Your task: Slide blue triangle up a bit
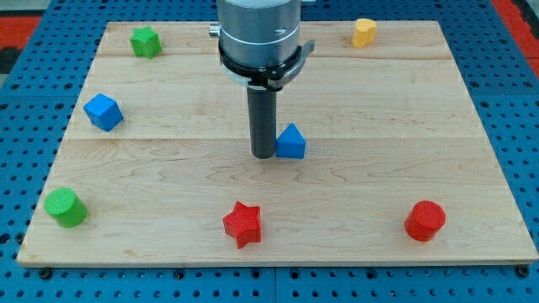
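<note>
Wooden light-maple table [472, 126] sits on a blue perforated base [17, 126]. Small blue triangle block [292, 142] is near the table's middle, slightly toward the view's right. My tip [264, 155], the lower end of the straight dark rod, sits just beside the triangle's left edge, touching or nearly so; can't tell which. No pincer on this arm, so nothing is clenched or released; the rod only pushes.

Other blocks, all well apart from the triangle:
- green star-shaped block [146, 41], top left
- yellow block [364, 32], top right, shape unclear
- blue cube-like block [104, 112], left side
- green cylinder block [66, 207], bottom left
- red star block [242, 224], bottom centre, below my tip
- red cylinder block [424, 220], bottom right

Grey metal arm housing [257, 34] hangs over the table's top-centre area.
</note>
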